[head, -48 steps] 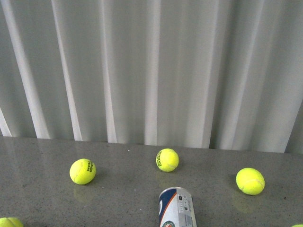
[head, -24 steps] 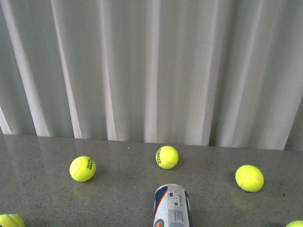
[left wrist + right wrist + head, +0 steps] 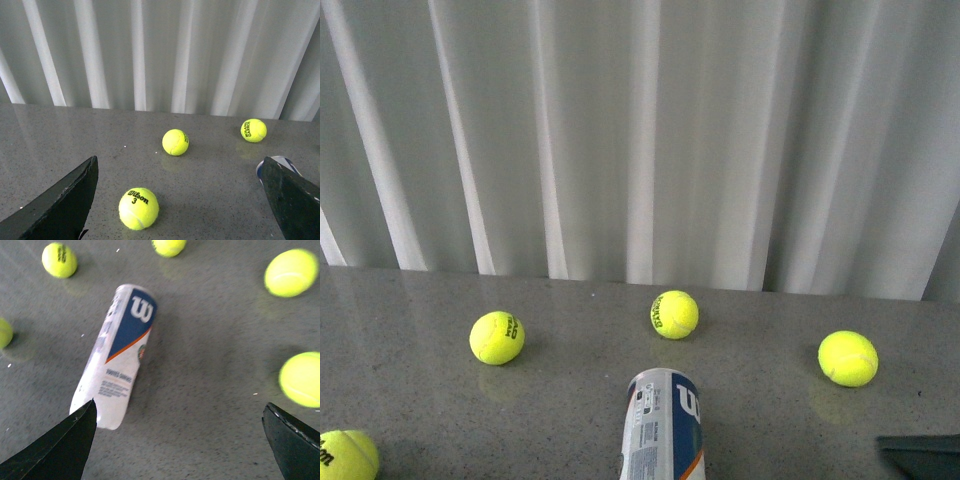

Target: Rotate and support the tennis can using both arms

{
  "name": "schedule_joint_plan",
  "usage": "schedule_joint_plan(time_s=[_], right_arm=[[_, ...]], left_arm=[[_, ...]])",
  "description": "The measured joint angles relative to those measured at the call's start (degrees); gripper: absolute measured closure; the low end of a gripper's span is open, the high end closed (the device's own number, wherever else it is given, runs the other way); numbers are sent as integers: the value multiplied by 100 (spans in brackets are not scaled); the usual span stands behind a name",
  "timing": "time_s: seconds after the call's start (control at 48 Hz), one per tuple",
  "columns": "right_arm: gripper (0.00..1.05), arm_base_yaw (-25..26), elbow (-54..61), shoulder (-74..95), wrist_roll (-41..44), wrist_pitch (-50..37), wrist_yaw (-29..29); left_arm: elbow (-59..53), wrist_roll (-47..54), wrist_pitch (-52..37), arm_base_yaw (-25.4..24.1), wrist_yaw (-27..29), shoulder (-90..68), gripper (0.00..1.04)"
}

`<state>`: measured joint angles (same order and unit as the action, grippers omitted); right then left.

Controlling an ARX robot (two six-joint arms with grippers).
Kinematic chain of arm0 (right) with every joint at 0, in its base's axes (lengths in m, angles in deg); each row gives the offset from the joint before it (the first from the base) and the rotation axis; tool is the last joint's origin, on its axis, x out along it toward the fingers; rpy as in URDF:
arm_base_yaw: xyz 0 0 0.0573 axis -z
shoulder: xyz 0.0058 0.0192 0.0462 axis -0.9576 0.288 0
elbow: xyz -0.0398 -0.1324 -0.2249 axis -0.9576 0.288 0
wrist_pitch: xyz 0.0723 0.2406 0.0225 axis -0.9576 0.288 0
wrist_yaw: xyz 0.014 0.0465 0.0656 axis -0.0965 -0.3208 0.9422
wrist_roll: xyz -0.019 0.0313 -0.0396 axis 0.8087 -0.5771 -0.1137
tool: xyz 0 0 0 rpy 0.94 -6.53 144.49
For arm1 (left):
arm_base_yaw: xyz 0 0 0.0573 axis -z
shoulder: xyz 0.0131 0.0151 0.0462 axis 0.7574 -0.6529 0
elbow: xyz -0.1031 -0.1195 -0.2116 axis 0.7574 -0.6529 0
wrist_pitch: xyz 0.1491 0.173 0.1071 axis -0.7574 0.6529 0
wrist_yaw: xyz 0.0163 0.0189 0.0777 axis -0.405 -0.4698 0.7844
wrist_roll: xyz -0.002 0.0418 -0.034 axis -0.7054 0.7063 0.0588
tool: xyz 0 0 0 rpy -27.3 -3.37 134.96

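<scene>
Here the left gripper (image 3: 179, 167) and right gripper (image 3: 179, 407) gape wide, empty, tennis can (image 3: 120, 355) seemingly untouched.

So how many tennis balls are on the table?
5. Front view: near-left ball, left ball, middle ball beyond the can, right ball. The fifth ball, near right, shows only in the right wrist view. Others may lie out of frame.

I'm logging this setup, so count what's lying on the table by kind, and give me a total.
Yellow tennis balls: 5
Tennis can: 1
Total: 6
</scene>
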<state>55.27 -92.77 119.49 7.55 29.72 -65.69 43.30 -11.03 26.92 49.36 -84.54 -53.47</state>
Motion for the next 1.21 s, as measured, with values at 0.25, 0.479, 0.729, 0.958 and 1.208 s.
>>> schedule_joint_plan(time_s=[0.25,0.479,0.729,0.958,1.208], right_arm=[[7,-529,-763,1569,-450,-33,149],[7,-699,-1714,2922,-1008,-22,282],[7,-761,-2492,3884,-1233,50,540],[7,-743,-3058,4669,-1491,149,634],[7,-704,-3381,5228,-1641,199,496]], left_arm=[[0,0,0,0,0,0,7],[0,0,0,0,0,0,7],[0,0,0,0,0,0,7],[0,0,0,0,0,0,7],[0,0,0,0,0,0,7]])
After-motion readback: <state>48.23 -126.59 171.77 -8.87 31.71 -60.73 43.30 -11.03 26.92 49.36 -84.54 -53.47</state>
